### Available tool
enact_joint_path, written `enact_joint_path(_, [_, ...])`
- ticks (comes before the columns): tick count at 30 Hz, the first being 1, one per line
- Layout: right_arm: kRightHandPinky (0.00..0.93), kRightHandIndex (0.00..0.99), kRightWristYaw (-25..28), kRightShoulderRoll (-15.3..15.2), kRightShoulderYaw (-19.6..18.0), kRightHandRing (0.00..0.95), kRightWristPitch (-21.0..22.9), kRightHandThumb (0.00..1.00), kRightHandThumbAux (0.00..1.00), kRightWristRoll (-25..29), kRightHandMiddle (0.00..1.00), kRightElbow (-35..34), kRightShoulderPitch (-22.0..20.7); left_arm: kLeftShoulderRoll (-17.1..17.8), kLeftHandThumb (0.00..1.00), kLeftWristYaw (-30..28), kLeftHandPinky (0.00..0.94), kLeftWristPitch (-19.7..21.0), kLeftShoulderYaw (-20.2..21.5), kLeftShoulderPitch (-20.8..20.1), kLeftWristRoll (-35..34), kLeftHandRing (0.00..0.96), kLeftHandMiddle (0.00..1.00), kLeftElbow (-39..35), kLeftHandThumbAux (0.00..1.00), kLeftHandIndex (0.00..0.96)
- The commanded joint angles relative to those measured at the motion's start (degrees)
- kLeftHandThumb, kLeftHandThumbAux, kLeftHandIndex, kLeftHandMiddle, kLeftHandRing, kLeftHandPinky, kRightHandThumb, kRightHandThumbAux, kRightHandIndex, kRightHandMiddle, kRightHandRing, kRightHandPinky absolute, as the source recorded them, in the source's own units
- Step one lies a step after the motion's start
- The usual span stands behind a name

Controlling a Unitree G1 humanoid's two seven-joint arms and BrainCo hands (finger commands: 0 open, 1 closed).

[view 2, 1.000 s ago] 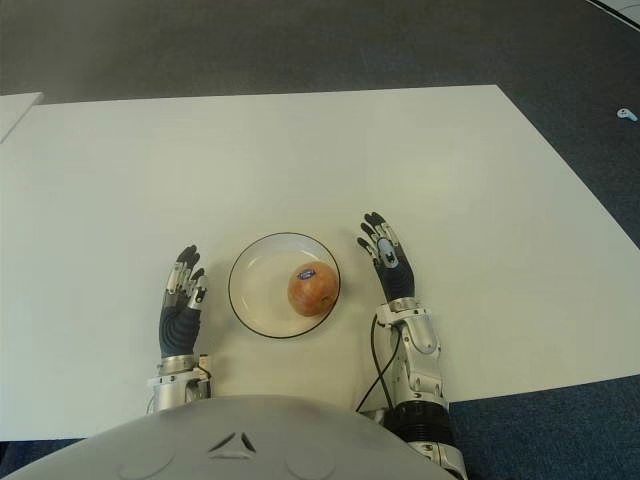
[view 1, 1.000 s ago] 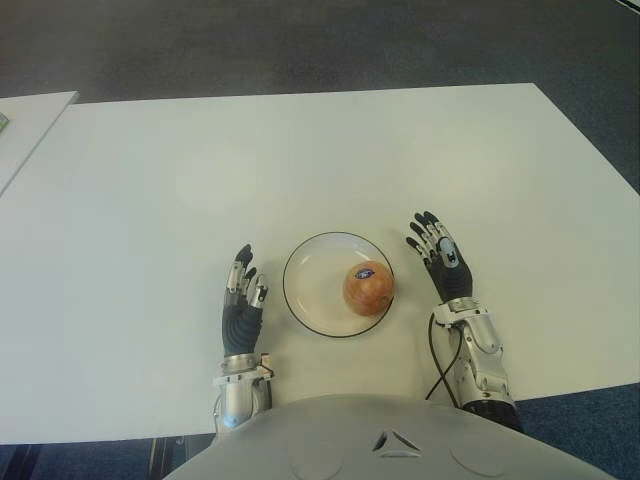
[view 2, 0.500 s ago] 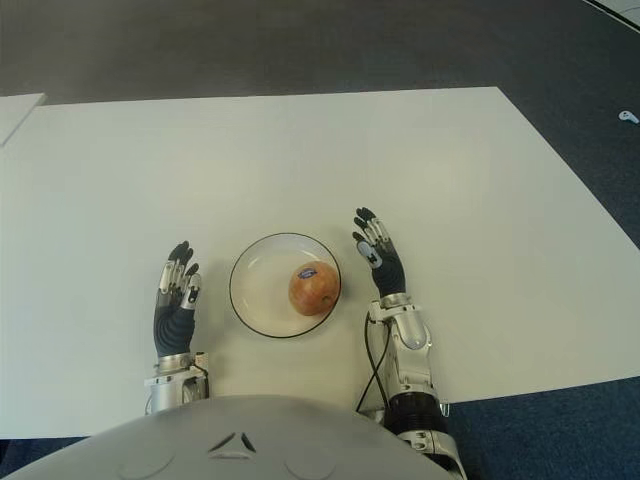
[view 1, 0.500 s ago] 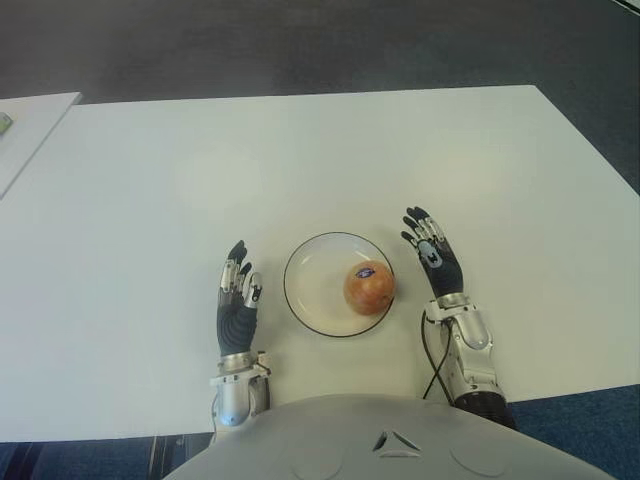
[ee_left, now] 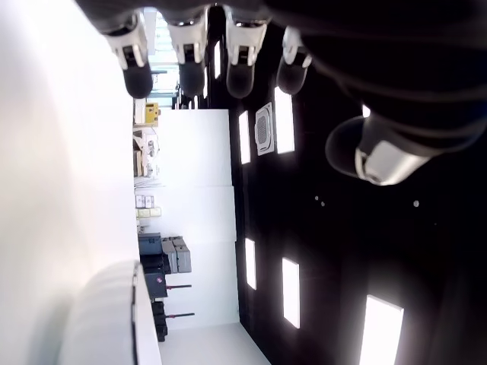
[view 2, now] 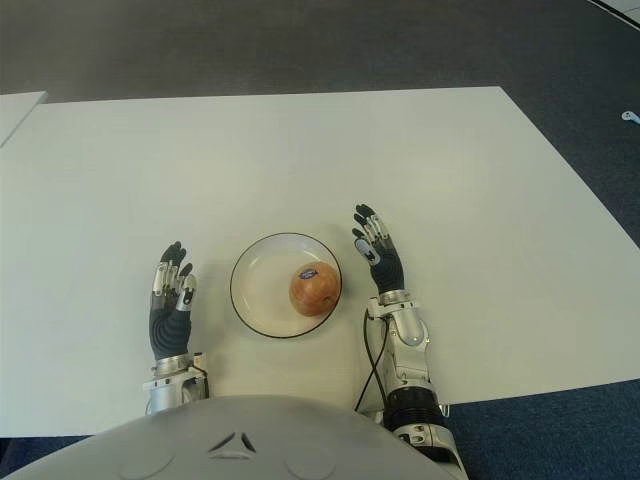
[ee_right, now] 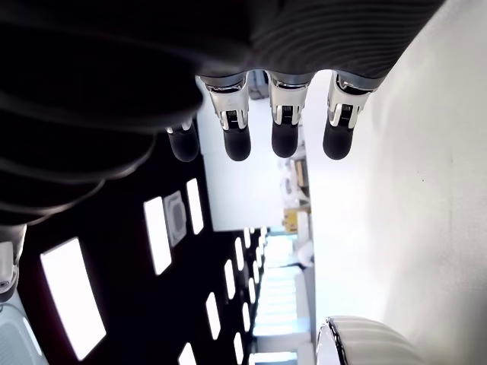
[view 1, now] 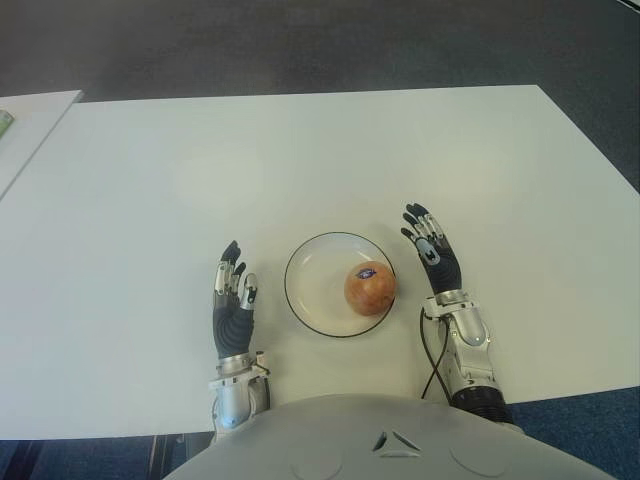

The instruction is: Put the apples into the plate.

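The left hand (ee_left: 251,53) fills one edge of the view, its black, silver-jointed fingers (ee_left: 242,61) extended and holding nothing, with the thumb set apart. Beside them runs the plain white worktop (ee_left: 53,190), and beyond is a dark ceiling with bright rectangular light panels (ee_left: 293,293).

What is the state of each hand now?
Left hand: open, holding nothing, left of the plate.
Right hand: open, holding nothing.

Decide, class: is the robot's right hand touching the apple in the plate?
Apart. In the left eye view, white table shows between the right hand and the plate's rim; the apple sits inside, untouched.
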Motion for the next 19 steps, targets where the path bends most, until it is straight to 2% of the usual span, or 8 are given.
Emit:
enact_joint_path(1, [0.000,0.001,-0.4,0.4,1.0,0.008,3.7,0.050,0.400,-0.9,0.056,3.7,4.3,-1.3,0.029,1.2,0.000,2.8,-0.1,-0.2,2.3,0.000,0.000,6.7,0.400,0.000])
enact_joint_path(15, [0.000,0.008,0.7,0.1,1.4,0.008,3.3,0.057,0.397,-0.4,0.066,3.9,4.9,-2.1,0.050,2.4,0.000,4.7,-1.5,1.7,3.5,0.000,0.000,3.8,0.379,0.000])
enact_joint_path(19, [0.000,0.003,0.8,0.2,1.6,0.002,2.8,0.056,0.397,-0.6,0.046,3.6,5.2,-2.9,0.061,1.8,0.000,4.8,-2.9,3.3,3.1,0.000,0.000,1.8,0.381,0.000])
